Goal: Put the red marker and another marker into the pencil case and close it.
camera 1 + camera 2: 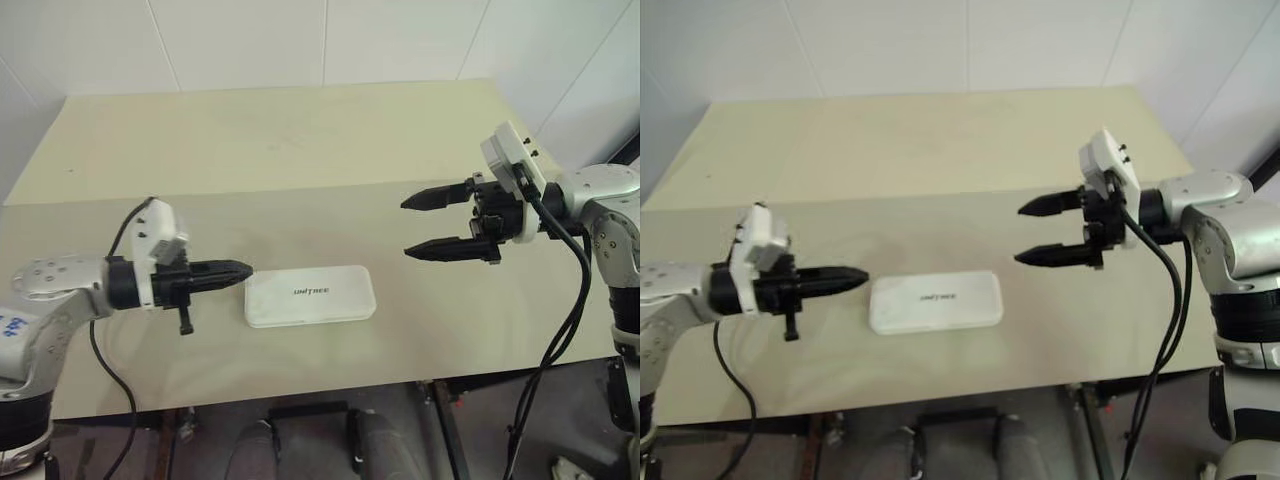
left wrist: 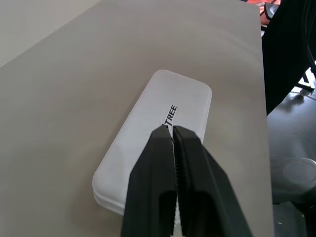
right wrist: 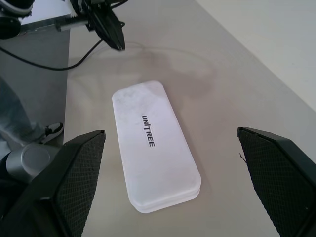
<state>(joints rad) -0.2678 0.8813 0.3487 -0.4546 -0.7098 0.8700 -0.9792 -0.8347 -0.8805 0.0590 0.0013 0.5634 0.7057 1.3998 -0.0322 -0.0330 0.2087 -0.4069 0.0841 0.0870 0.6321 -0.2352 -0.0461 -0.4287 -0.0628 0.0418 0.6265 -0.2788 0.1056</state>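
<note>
One white rounded-rectangular plastic pencil case (image 1: 310, 296) lies lid-shut, flat on the pale beige table (image 1: 300, 150) near its front edge, contents hidden | left gripper (image 1: 245, 270): black fingers pressed nearly together, empty, level, tip just beside the case's left end | right gripper (image 1: 408, 227): fingers spread wide, empty, raised off the case's right end, pointing left.

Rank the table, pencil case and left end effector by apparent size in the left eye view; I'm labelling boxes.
1. Table
2. Pencil case
3. Left end effector, shut; it hangs nearer the camera than the case, so this order is unsure.
</note>
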